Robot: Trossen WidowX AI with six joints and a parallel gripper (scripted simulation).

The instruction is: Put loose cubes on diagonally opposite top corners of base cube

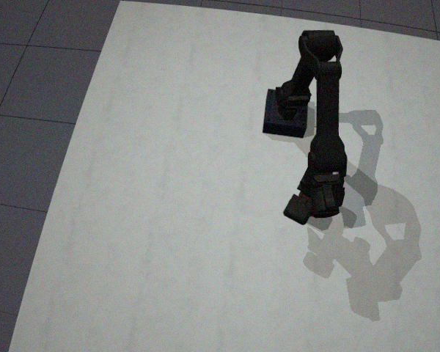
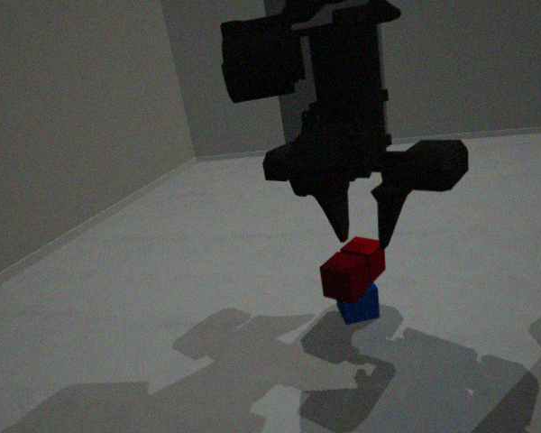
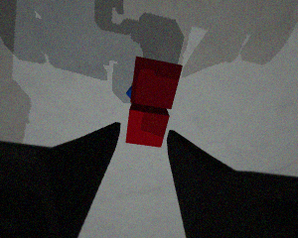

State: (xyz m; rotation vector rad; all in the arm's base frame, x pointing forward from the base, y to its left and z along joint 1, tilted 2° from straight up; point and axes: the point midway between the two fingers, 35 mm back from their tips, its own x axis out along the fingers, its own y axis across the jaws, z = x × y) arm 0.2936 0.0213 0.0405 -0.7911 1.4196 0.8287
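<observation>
The blue base cube (image 2: 362,311) (image 3: 129,92) stands on the white surface, mostly hidden under the red cubes. One red cube (image 2: 338,278) (image 3: 156,85) sits on its near side in the exterior view. The other red cube (image 2: 377,264) (image 3: 139,130) is right behind it, also over the base. Both look roughly level, with a thin dark line between them; the gap's width cannot be told. My gripper (image 2: 363,244) (image 3: 144,131) is open around the second cube's upper part, with a slim space beside each fingertip in the wrist view. The arm hides nearly everything of the cubes in the top view.
The arm's dark base block (image 1: 283,127) stands at the upper middle of the white table (image 1: 155,189) in the top view. The arm's shadows fall around the cubes. Walls stand behind in the exterior view.
</observation>
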